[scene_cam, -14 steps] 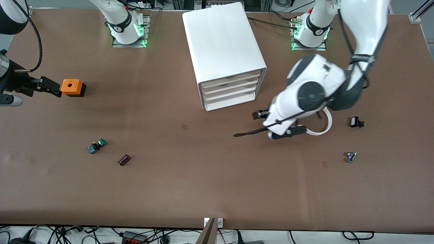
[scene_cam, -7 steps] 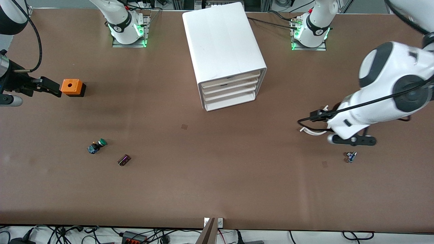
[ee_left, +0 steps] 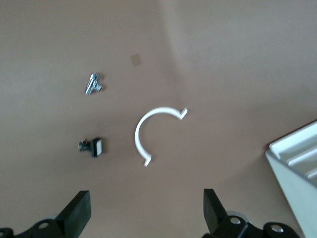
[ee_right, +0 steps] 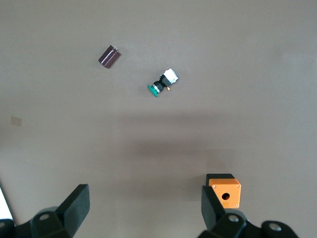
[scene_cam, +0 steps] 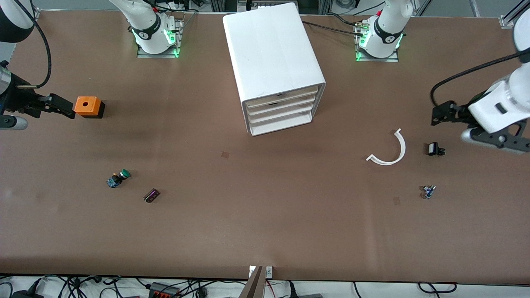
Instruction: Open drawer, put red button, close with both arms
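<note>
Currently:
Drawer cabinet: smooth white plastic box with rounded corners, between the arm bases.
Drawer fronts: four, all flush shut, facing the front camera and skewed a little toward the left arm's end.
Red button: none visible. Fits either button inside a shut drawer, or button simply out of view.
Green-capped button: small cylinder lying on its side, toward the right arm's end.
Left gripper: fingers apart, nothing between. Over the table at the left arm's end, near a thin white curved strip.
Right gripper: fingers apart, nothing between, just beside a matte orange box.
Nearer arm to drawer fronts: probably left.
</note>
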Controlling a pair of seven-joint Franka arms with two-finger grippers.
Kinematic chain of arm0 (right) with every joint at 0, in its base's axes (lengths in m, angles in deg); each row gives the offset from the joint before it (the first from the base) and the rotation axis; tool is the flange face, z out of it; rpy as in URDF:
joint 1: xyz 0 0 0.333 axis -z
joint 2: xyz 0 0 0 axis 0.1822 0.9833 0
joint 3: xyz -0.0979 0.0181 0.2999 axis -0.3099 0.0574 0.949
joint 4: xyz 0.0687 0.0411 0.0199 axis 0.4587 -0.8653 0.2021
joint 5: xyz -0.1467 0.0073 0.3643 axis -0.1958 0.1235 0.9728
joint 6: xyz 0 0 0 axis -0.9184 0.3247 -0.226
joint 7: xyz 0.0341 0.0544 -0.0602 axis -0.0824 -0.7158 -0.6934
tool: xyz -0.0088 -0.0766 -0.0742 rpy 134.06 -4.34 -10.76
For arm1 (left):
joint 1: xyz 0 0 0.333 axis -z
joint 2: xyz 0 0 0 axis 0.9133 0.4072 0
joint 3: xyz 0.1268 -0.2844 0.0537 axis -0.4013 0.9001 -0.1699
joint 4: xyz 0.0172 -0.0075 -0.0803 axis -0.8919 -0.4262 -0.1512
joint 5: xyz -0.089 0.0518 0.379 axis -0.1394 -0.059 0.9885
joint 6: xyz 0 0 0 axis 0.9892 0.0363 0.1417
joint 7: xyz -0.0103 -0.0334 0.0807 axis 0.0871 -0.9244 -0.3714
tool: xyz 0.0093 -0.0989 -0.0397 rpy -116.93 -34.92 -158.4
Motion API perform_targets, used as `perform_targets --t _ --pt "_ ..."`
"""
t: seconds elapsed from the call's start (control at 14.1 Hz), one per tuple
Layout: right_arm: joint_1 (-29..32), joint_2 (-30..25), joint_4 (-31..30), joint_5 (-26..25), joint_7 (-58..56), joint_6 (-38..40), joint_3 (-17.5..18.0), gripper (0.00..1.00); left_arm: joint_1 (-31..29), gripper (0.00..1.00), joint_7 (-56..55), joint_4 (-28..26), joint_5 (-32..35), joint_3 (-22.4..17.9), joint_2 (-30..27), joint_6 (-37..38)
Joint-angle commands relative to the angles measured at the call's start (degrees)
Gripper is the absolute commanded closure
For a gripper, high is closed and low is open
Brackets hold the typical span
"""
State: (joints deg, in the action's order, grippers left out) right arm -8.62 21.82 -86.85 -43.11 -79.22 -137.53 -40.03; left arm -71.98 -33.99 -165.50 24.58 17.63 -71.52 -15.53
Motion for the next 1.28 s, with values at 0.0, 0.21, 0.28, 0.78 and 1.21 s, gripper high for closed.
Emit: perform_targets --t 0.0,0.21,0.28,0.78,1.21 --pt "-0.30 -1.16 -1.19 -0.68 -0.11 -0.66 -0.22 0.00 6.50 0.00 2.26 -13.75 -0.69 -7.11 -10.08 -3.41" --pt "-0.47 -1.42 -1.19 -0.68 -0.20 -0.31 -0.13 0.00 6.01 0.00 1.38 -17.40 -0.95 -8.63 -12.31 -10.26" --pt "-0.47 -1.51 -1.36 -0.77 -0.20 -0.22 -0.13 0.00 6.00 0.00 1.38 -17.05 -0.34 -8.20 -12.39 -11.50" --pt "-0.56 -1.60 -1.71 -0.77 -0.11 -0.05 0.22 0.00 4.95 0.00 1.47 -13.80 -0.86 -8.46 -10.64 -10.38" --pt "-0.56 -1.60 -1.63 -0.68 -0.03 0.13 0.13 0.00 5.65 0.00 -1.34 -9.75 -0.95 -7.75 -8.44 -6.76"
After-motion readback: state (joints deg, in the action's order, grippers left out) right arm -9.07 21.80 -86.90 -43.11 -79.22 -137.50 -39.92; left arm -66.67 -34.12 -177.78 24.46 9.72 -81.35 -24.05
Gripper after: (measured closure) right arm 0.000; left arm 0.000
